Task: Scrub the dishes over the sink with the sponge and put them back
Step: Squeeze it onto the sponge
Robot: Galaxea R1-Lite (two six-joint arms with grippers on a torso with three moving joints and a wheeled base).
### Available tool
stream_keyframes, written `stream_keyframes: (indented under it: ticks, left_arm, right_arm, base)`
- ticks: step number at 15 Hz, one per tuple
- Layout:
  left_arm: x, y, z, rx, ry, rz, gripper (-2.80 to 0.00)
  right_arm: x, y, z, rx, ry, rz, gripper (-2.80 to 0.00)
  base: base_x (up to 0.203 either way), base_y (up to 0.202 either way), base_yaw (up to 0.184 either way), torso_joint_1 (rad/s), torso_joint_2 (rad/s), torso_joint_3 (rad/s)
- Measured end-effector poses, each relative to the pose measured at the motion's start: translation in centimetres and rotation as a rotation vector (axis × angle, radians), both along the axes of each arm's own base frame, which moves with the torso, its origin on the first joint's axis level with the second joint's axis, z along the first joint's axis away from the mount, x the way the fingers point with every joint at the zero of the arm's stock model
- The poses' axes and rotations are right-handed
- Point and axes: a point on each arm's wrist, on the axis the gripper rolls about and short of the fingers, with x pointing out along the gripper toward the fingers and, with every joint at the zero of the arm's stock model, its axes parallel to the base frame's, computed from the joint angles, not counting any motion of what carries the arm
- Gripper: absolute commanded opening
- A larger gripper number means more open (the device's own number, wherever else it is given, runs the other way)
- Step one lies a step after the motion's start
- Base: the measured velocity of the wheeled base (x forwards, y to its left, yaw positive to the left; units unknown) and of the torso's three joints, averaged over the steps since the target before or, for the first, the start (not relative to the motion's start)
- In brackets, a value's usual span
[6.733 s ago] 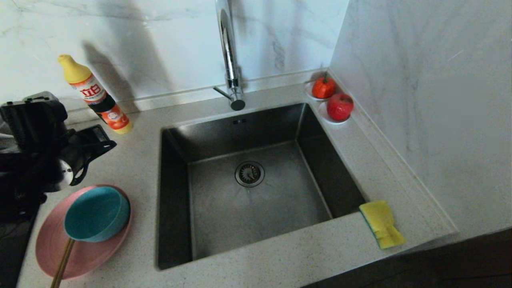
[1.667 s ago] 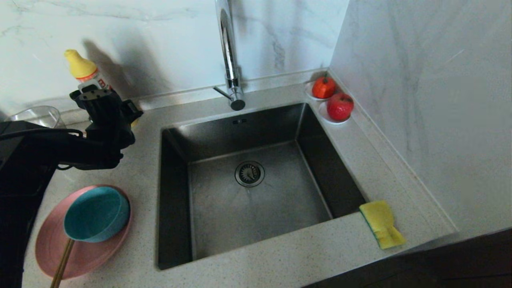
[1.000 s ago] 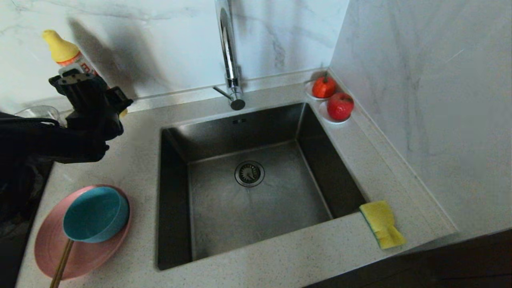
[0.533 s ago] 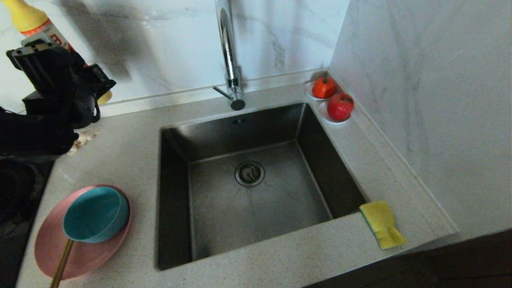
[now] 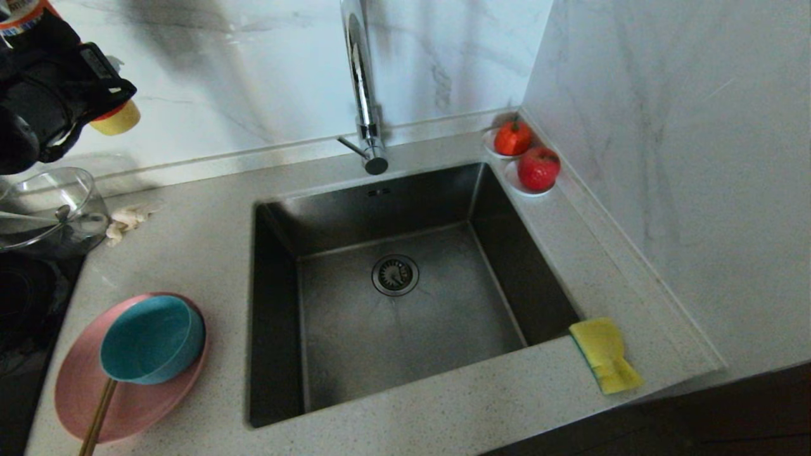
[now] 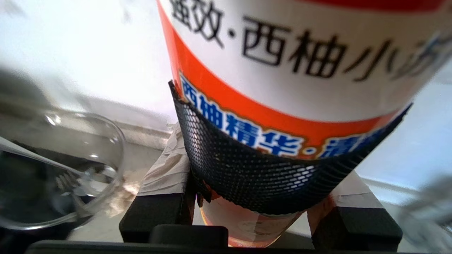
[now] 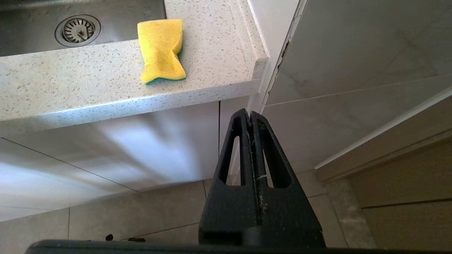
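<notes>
While sponge (image 5: pixel 605 354) lies idle, bottle (image 6: pixel 282 88) gripped aloft

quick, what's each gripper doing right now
left gripper: closed on the detergent bottle, lifted off the counter.
right gripper: shut, empty, parked below the counter edge.

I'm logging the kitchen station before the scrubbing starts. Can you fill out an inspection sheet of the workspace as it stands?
Surface: speckled counter around the steel sink; basin empty, nothing over the drain.
Job's things: teal bowl on the pink plate, chopsticks leaning out from under the bowl; sponge on the counter at the sink's right corner.
Clutter: glass jug, off-white rag, two red fruits on saucers.
Grippers: left gripper raised at the far left, clamped on the detergent bottle; right gripper shut, hanging below the counter edge.
Cables: nothing seen.
Surroundings: marble walls, chrome tap.
</notes>
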Motion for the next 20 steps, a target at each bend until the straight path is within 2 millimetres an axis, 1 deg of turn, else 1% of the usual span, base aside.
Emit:
stream_keyframes:
  ticks: [2,8,9,11,14,16,20]
  left_arm:
    - [-2.4,-0.9,1.1,0.038,-0.007,-0.026,-2.8]
    - [-8.8,-4.4,2.8,0.198,0.003,-0.166,-2.8]
    - [-9.9,-4.8,3.1,0.222,0.022,-0.208,-2.8]
    - [-11.8,-5.0,3.9,0.246,0.047,-0.276,-2.8]
    - [-13.8,-5.2,5.1,0.257,0.065,-0.329,-2.8]
    - [-15.0,-5.6,5.8,0.277,0.074,-0.405,-2.8]
    - [-16.5,-6.8,6.3,0.349,0.091,-0.548,-2.8]
  right_arm:
    - [0.0,0.0,0.0,0.0,0.0,0.0,-2.8]
    - [0.0,0.0,0.0,0.0,0.001,0.0,-2.8]
    - [0.0,0.0,0.0,0.0,0.001,0.0,-2.8]
    - [0.0,0.0,0.0,0.0,0.0,0.0,-2.8]
    - [0.0,0.0,0.0,0.0,0.0,0.0,-2.8]
    - [0.0,0.0,0.0,0.0,0.0,0.0,-2.8]
    - [0.0,0.0,0.0,0.0,0.0,0.0,-2.8]
  base:
    - [0.0,0.0,0.0,0.0,0.0,0.0]
    - [0.0,0.0,0.0,0.0,0.0,0.0]
    - [0.0,0.0,0.0,0.0,0.0,0.0]
    - [0.0,0.0,0.0,0.0,0.0,0.0]
    - [0.0,0.0,0.0,0.0,0.0,0.0]
    - [0.0,0.0,0.0,0.0,0.0,0.0]
    - [0.0,0.0,0.0,0.0,0.0,0.0]
